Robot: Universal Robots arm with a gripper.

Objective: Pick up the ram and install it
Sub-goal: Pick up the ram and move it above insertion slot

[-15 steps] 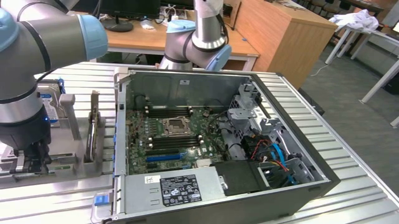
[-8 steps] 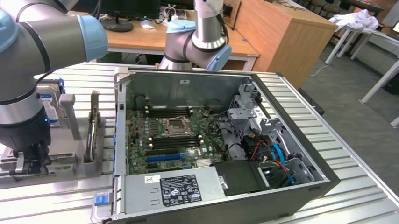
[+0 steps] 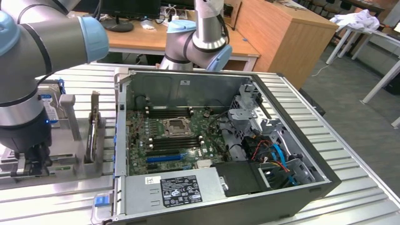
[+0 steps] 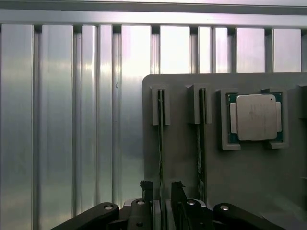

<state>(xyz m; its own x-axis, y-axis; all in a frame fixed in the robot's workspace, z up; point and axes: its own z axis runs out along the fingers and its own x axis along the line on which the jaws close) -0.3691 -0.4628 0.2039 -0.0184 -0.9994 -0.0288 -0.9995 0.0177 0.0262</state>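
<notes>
Grey holder plate [image 3: 70,136] sits on the slatted aluminium bench [image 3: 359,187] at the exterior view's left, just beside the open PC case [image 3: 206,140]. Your hand [image 3: 34,161] is down low over it. From the wrist view, the hand [image 4: 161,188] is released, fingers [image 4: 146,187] spread either side of the ram [image 4: 160,139], which stands on edge in its slot. A second stick [image 4: 200,139] and a CPU [image 4: 255,117] sit in the same plate.
</notes>
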